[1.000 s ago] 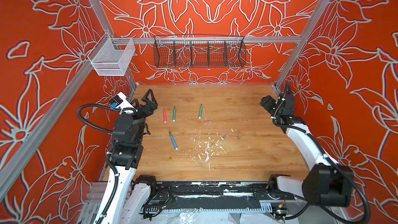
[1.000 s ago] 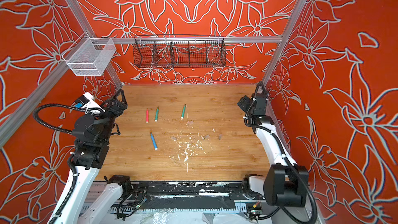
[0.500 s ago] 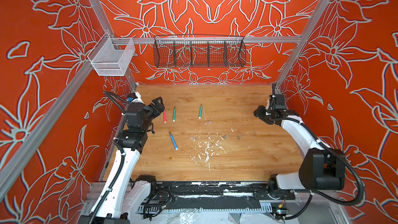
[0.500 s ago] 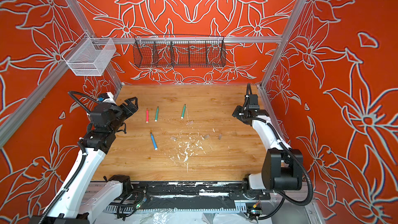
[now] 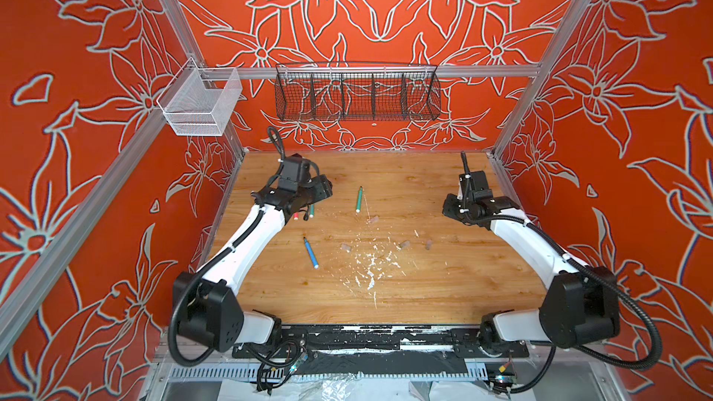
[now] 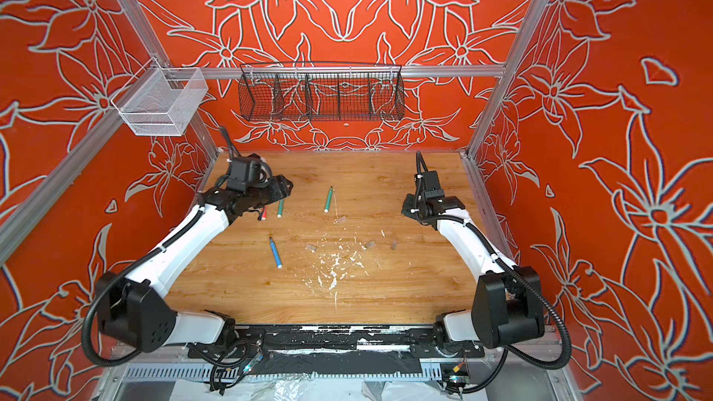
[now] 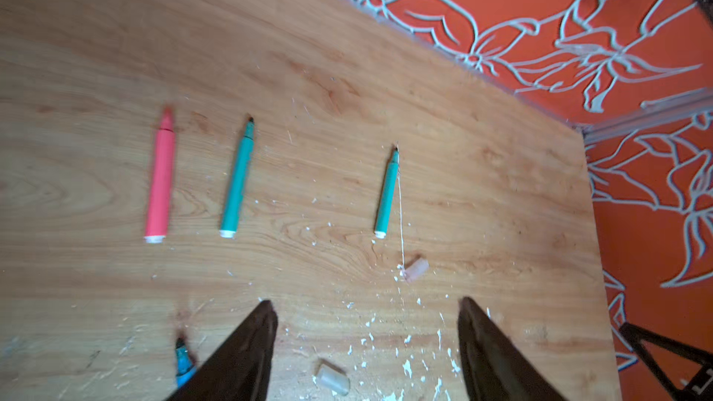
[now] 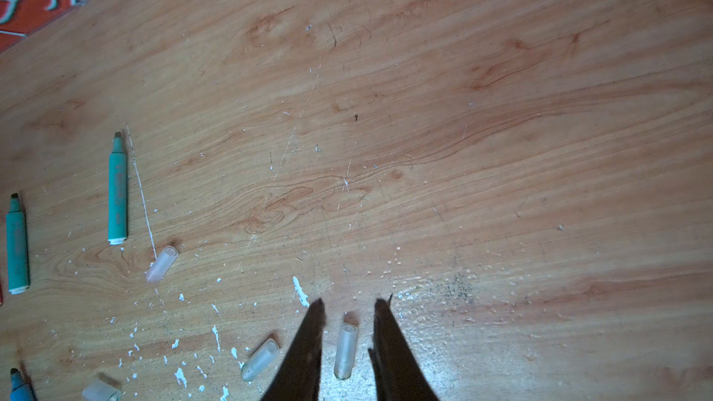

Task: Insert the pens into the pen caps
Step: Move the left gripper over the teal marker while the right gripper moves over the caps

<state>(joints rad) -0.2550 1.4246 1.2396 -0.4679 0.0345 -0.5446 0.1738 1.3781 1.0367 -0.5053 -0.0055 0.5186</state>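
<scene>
Scuffed wooden table (image 5: 443, 283), pens (image 5: 359, 199) lying loose; left gripper (image 7: 366, 306) gaping wide, empty; right gripper (image 8: 349, 302) nearly pinched together, holding nothing.

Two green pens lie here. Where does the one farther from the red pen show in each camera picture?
Top view: lone green pen, just behind the pen cap.
Top view: lone green pen, likewise behind the pen cap.
Left wrist: lone green pen, set apart from the second green pen and red pen.
Right wrist: lone green pen, between the second green pen and the pen cap.
Shared landmark: the pen cap off its white end.
</scene>
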